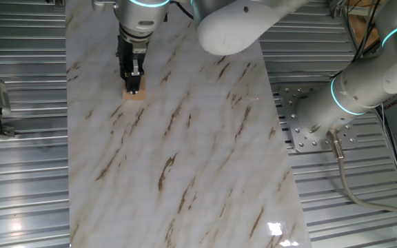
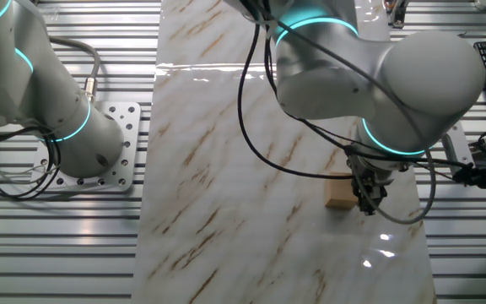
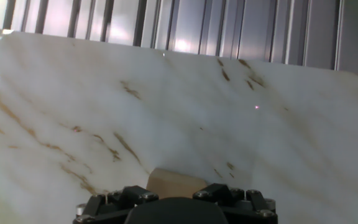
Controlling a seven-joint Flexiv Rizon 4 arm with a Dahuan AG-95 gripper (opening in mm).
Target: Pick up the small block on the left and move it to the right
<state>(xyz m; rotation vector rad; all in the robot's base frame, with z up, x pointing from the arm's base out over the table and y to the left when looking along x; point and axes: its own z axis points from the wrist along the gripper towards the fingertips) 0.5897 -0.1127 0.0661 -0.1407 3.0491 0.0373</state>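
The small block (image 1: 135, 93) is a plain light-tan wooden cube resting on the marble tabletop (image 1: 185, 151) near its far left part. My gripper (image 1: 134, 81) is lowered straight over it, with the black fingers (image 1: 131, 69) still a little above the block's top. In the other fixed view the block (image 2: 339, 196) lies just left of the fingers (image 2: 368, 198). In the hand view the block (image 3: 174, 182) shows centred just above the gripper body (image 3: 176, 208); the fingertips themselves are hidden. I cannot tell whether the jaws press on the block.
The marble board (image 2: 226, 169) lies on a ribbed metal bench (image 1: 19, 172). My own arm's base (image 1: 364, 89) and its bolted plate (image 1: 302, 124) stand beside the board. The board's far edge (image 3: 229, 57) is close ahead in the hand view.
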